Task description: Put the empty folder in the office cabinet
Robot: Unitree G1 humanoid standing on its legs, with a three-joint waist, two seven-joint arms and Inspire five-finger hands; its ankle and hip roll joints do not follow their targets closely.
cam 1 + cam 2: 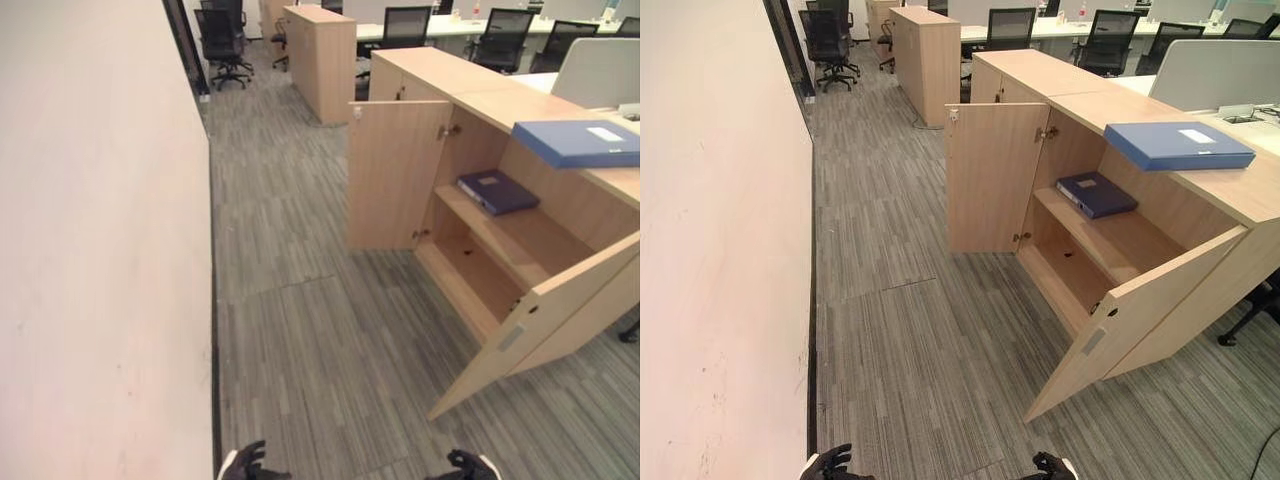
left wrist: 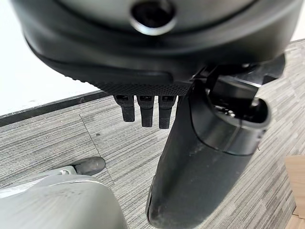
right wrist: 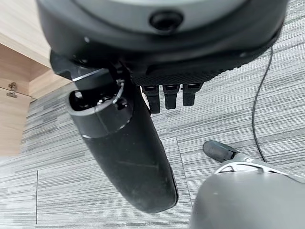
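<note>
We see the office cabinet (image 1: 1110, 250) standing with both doors swung open. A dark blue folder (image 1: 1096, 194) lies flat on its upper shelf, and a lighter blue folder (image 1: 1177, 145) rests on the cabinet top. Both hands, left (image 1: 828, 465) and right (image 1: 1052, 467), hang low over the grey carpet (image 1: 910, 340), holding nothing.

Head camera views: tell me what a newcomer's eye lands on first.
The wooden office cabinet to the robot's right stands with both doors swung wide open. A light blue folder lies flat on its top, and a darker blue folder rests on the upper shelf inside. Both hands, left hand and right hand, hang low over the grey carpet, holding nothing.
</note>
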